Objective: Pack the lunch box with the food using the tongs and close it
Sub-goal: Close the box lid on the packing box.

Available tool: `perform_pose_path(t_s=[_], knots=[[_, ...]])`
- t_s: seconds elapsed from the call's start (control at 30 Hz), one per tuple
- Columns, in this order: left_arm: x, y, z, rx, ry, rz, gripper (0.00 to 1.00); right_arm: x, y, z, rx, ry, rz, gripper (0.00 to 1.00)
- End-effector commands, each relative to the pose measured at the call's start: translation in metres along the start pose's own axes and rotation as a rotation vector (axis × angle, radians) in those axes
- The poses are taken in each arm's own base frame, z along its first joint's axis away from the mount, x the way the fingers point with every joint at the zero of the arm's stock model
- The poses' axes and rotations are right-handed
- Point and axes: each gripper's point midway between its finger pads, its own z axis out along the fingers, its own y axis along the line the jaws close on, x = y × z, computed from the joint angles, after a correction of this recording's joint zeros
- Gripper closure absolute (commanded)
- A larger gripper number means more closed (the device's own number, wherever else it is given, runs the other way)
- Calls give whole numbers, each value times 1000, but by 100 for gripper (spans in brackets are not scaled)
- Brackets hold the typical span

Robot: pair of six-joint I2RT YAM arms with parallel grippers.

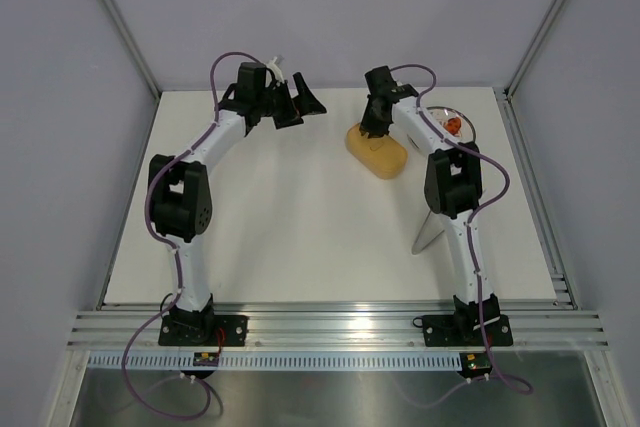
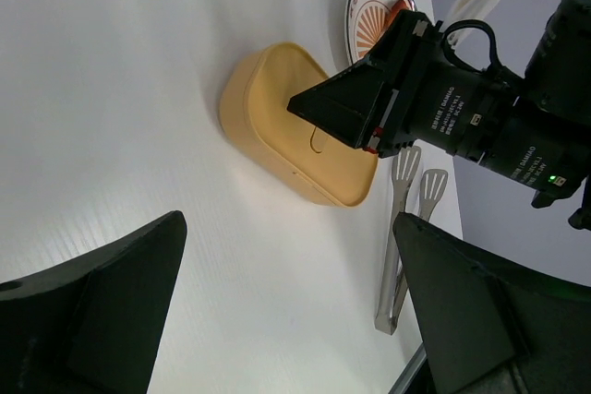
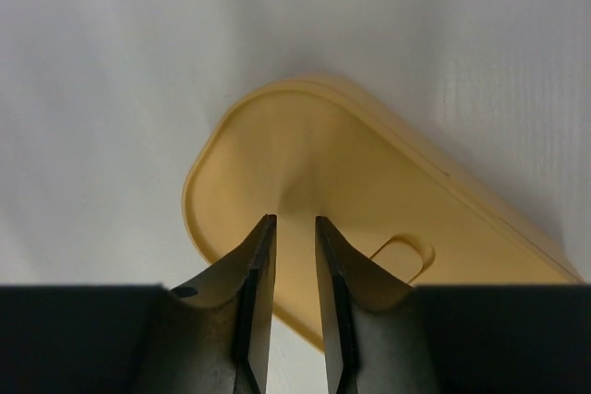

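Observation:
The mustard-orange lunch box [image 1: 378, 152] lies at the back right of the table with its flat lid [image 3: 351, 163] on it. My right gripper [image 3: 295, 219] points down over one rounded end of the lid, its tips at or just above the surface. Its jaws stand a narrow gap apart with nothing between them. My left gripper [image 1: 300, 102] hangs wide open and empty at the back left, well away from the box [image 2: 277, 108]. The silver tongs [image 2: 402, 237] [image 1: 430, 232] lie on the table to the right of the box, partly hidden behind the right arm.
A small round patterned plate [image 1: 447, 115] sits at the back right behind the right arm, with a small orange-red bit of food [image 1: 452, 125] on it. Grey walls and metal rails enclose the white table [image 1: 300, 227].

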Motion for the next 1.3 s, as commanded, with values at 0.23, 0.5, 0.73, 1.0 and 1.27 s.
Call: perform_pose_path(t_s=[0.23, 0.5, 0.73, 1.0, 1.27], knots=[[-25, -35, -29, 52, -96, 76, 1, -54, 21, -112, -78, -190, -30, 69], [-24, -39, -37, 47, -98, 93, 1, -11, -17, -103, 2, -131, -17, 68], [-19, -39, -42, 42, -92, 103, 1, 68, -56, -41, 87, 73, -5, 68], [-15, -36, -42, 43, -88, 95, 1, 101, -66, -23, 94, 184, -19, 70], [-15, -37, -42, 47, -90, 91, 1, 81, -59, -37, 91, 137, -31, 70]])
